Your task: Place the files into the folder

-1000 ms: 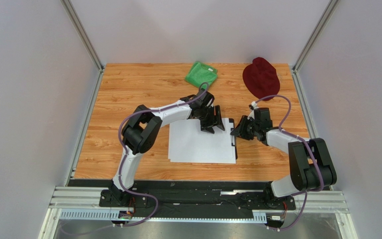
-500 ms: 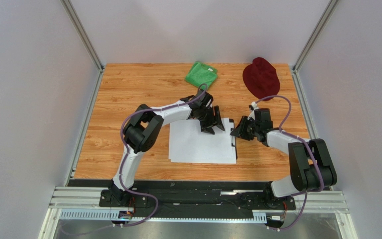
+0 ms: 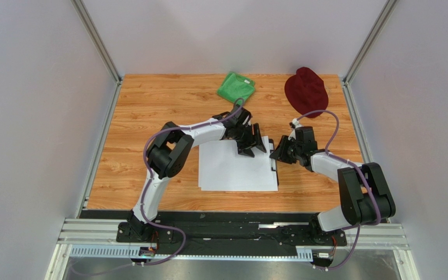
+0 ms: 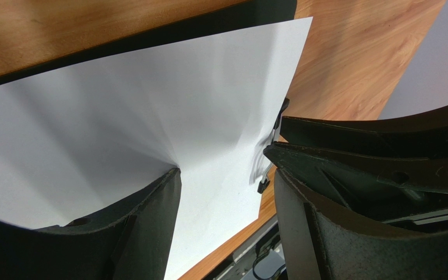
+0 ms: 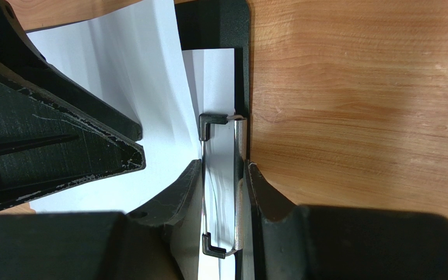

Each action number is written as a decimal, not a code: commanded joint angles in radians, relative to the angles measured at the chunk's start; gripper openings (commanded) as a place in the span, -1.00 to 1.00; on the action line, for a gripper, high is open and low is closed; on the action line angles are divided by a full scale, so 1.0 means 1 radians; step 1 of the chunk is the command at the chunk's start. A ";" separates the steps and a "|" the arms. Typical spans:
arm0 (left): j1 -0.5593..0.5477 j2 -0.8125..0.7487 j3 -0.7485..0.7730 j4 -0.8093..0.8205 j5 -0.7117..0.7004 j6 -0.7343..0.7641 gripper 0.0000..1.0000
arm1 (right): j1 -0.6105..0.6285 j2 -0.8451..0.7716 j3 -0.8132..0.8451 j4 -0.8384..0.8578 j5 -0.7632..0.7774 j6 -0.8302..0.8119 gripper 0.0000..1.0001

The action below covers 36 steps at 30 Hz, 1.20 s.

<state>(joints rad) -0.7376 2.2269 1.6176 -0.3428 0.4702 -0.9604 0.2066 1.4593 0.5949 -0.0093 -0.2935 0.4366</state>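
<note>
Your files (image 3: 232,172) already lie on the folder (image 5: 214,23), left claw (image 3: 254,149) resting on them with jaws apart, right claw (image 3: 276,156) clamped on the clip (image 5: 221,175); sliding the top one under it and letting it close remain.

The paper sheets (image 3: 238,172) are plain white and unmarked. Under them the board (image 5: 212,23) is flat black, and its clip (image 5: 220,175) is silver with black tips. The table (image 3: 150,105) around the sheets is orange-brown with a wood-grain pattern. Beyond the sheets lie a bright green cloth (image 3: 235,87) and a dark red hat (image 3: 306,90). The arms (image 3: 206,129) are white with black joints and purple cables (image 3: 320,112).
</note>
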 commanded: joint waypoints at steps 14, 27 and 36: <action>-0.014 -0.020 -0.016 0.152 0.091 -0.080 0.27 | 0.007 -0.025 0.002 0.038 -0.030 0.031 -1.00; -0.011 0.102 0.074 0.088 0.048 -0.063 0.27 | 0.011 -0.017 -0.009 0.071 -0.078 0.007 -1.00; -0.013 0.114 0.079 0.119 0.068 -0.084 0.27 | 0.030 -0.013 0.006 0.028 0.000 0.013 -1.00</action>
<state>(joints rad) -0.7444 2.3188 1.6955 -0.2413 0.5701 -1.0439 0.2150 1.4567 0.5861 0.0051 -0.2928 0.4435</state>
